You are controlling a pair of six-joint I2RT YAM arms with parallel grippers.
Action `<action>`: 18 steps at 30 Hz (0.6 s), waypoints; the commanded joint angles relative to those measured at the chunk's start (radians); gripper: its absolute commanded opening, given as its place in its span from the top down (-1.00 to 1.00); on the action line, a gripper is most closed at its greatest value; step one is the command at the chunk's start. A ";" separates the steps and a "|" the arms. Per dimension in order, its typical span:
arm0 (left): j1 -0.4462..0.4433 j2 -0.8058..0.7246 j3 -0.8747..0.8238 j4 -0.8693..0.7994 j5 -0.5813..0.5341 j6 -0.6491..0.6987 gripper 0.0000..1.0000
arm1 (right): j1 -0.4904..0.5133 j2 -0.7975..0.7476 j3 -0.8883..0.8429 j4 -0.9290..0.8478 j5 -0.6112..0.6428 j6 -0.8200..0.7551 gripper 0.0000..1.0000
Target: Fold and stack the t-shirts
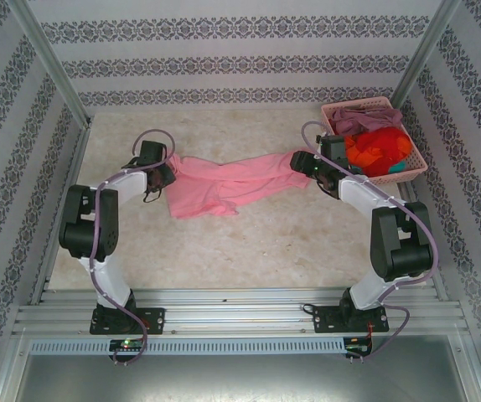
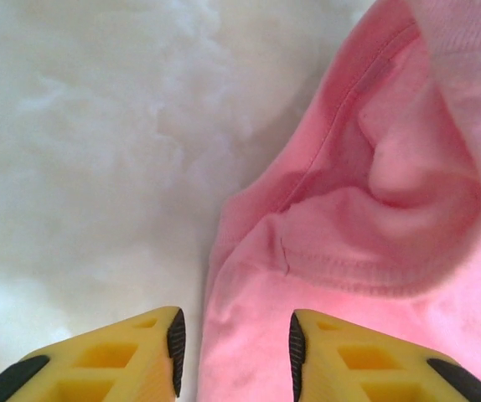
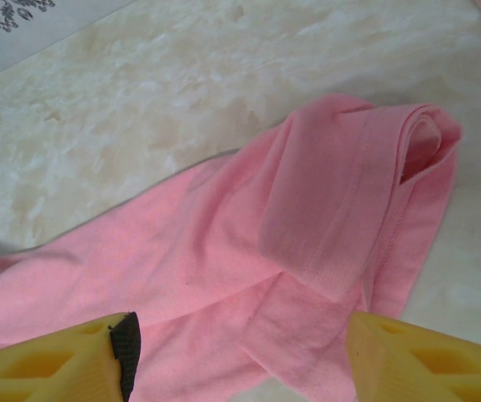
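Observation:
A light pink t-shirt lies crumpled and stretched across the middle of the table between both arms. My left gripper hangs over its left end. In the left wrist view the left gripper is open, its jaws standing apart over a fold of the pink t-shirt without pinching it. My right gripper is at the shirt's right end. The right wrist view shows the right gripper partly open above a folded sleeve of the pink t-shirt. An orange-red t-shirt and a dusty mauve one lie in the basket.
A pink lattice-sided basket stands at the back right, close behind the right arm. Patterned walls and metal posts enclose the table on three sides. Bare marbled tabletop spreads in front of the shirt.

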 commanded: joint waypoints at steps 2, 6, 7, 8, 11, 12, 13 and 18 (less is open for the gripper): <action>0.010 -0.040 -0.081 -0.017 0.077 -0.095 0.29 | 0.006 -0.020 -0.002 0.009 -0.006 0.009 -0.32; 0.010 -0.045 -0.131 0.007 0.147 -0.137 0.36 | 0.008 -0.017 -0.002 0.011 -0.011 0.013 -0.32; 0.009 -0.046 -0.141 0.015 0.160 -0.146 0.39 | 0.008 -0.017 0.000 0.013 -0.012 0.014 -0.32; 0.008 -0.046 -0.149 0.023 0.175 -0.154 0.41 | 0.009 -0.016 -0.002 0.015 -0.014 0.015 -0.32; 0.008 -0.054 -0.161 0.031 0.202 -0.171 0.48 | 0.012 -0.014 -0.002 0.020 -0.016 0.019 -0.32; 0.008 -0.060 -0.165 0.031 0.203 -0.175 0.51 | 0.014 -0.014 -0.003 0.019 -0.016 0.018 -0.32; 0.009 -0.067 -0.169 0.031 0.204 -0.175 0.57 | 0.015 -0.013 -0.004 0.020 -0.016 0.019 -0.33; 0.007 -0.096 -0.179 0.032 0.213 -0.176 0.88 | 0.019 -0.014 -0.015 0.024 -0.012 0.020 -0.33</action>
